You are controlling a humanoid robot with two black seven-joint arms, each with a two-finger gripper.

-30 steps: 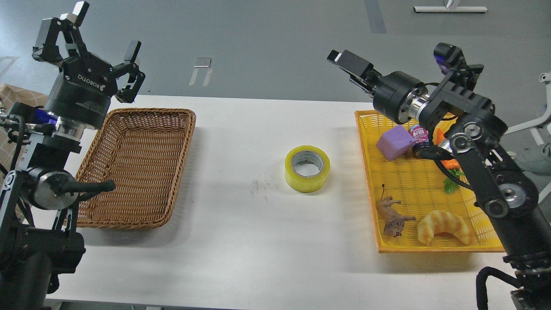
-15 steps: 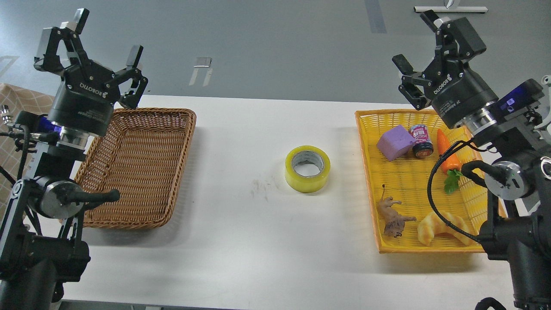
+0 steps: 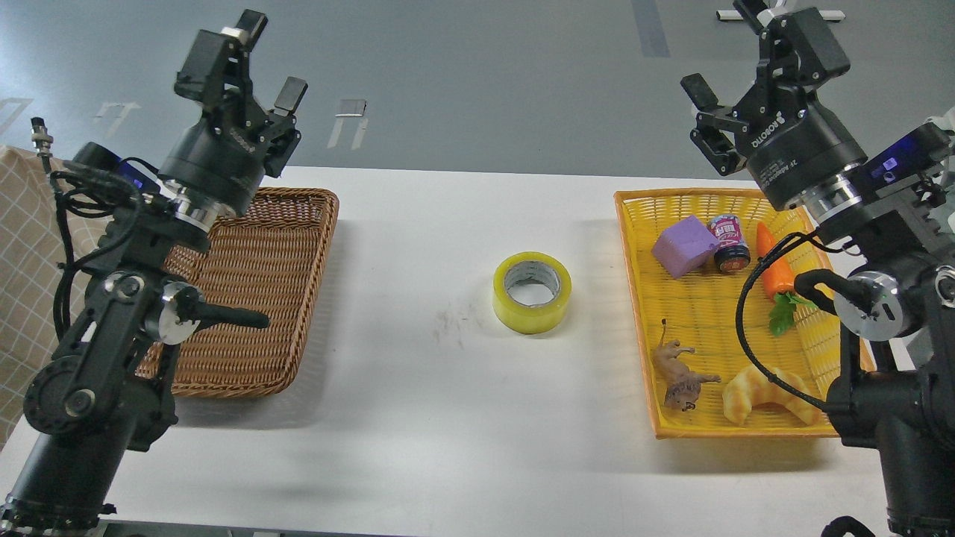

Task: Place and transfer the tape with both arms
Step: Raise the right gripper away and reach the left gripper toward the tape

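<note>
— Two grippers raised, what changed?
— Left black two-finger gripper (image 3: 262, 56) has swung inward, over the brown wicker basket's (image 3: 246, 291) far corner; fingers spread, holding nothing. Right black gripper (image 3: 727, 52) rose and shifted, also splayed and empty
— And the roll?
— Wide yellowish packing tape roll (image 3: 532, 291) stays flat on the white table (image 3: 418, 418), between that basket and the yellow tray (image 3: 716, 343), well clear of both arms

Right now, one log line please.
tape: on table, free | left gripper: open, raised | right gripper: open, raised
</note>
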